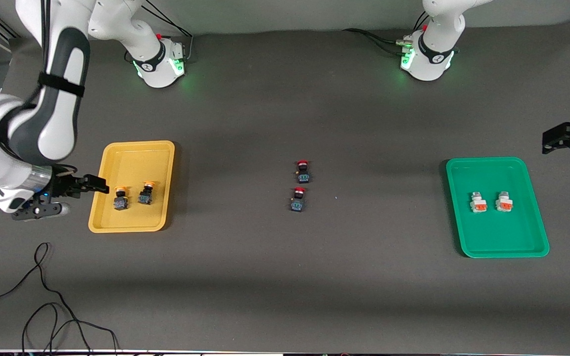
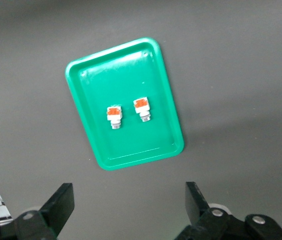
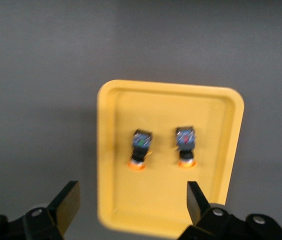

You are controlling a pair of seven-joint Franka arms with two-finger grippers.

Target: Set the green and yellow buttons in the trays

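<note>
Buttons (image 1: 133, 195) all in trays (image 1: 497, 242) but two red-capped ones; right gripper (image 3: 131, 207) & left gripper (image 2: 128, 210) released, empty: just lift straight, no bump w/ rims

- Left pincer (image 2: 126, 210): cut by the front view's edge; its wrist view shows only its fingertips.
- Right wrist view: yellow-capped buttons (image 3: 141, 147) blurred.

Even overhead light, soft shadows beside trays, right wrist view blurred
</note>
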